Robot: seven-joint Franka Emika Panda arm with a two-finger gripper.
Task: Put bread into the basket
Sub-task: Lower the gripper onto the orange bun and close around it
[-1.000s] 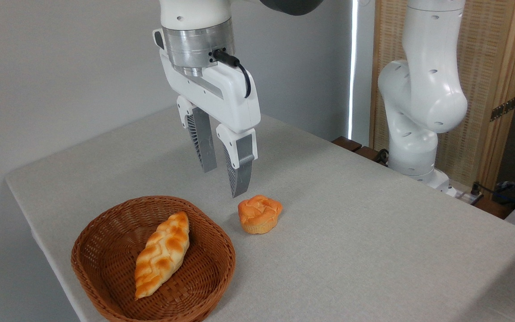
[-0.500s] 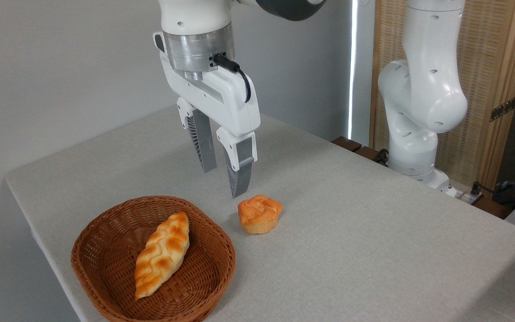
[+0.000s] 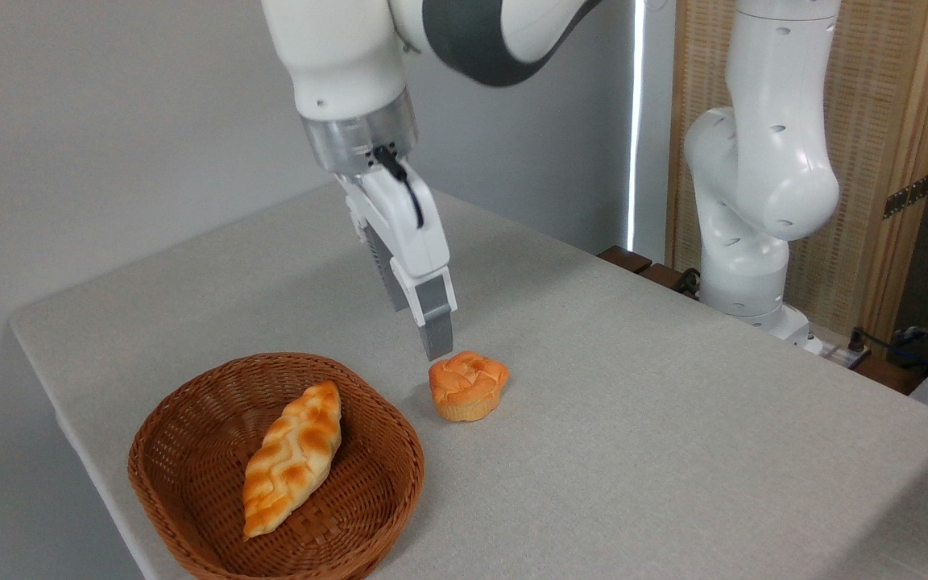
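The bread [image 3: 468, 387], a small round orange bun with a swirled top, sits on the grey table just right of the basket [image 3: 272, 359], an oval brown wicker one. My gripper [image 3: 422, 332] hangs just above and behind the bun's left edge, turned nearly edge-on to the camera. Its near fingertip [image 3: 437, 346] hovers a little above the bun without touching it, and the far finger shows behind it. The jaws stand apart, open, with nothing between them.
A long braided golden loaf [image 3: 293, 457] lies inside the basket. The arm's white base [image 3: 754, 185] rises at the table's far right edge, with cables and a wooden screen behind it. The table's left edge runs close to the basket.
The wrist has turned, so the gripper is seen a little more edge-on. It shifted slightly right and lower toward the bun. The bun and basket have not moved.
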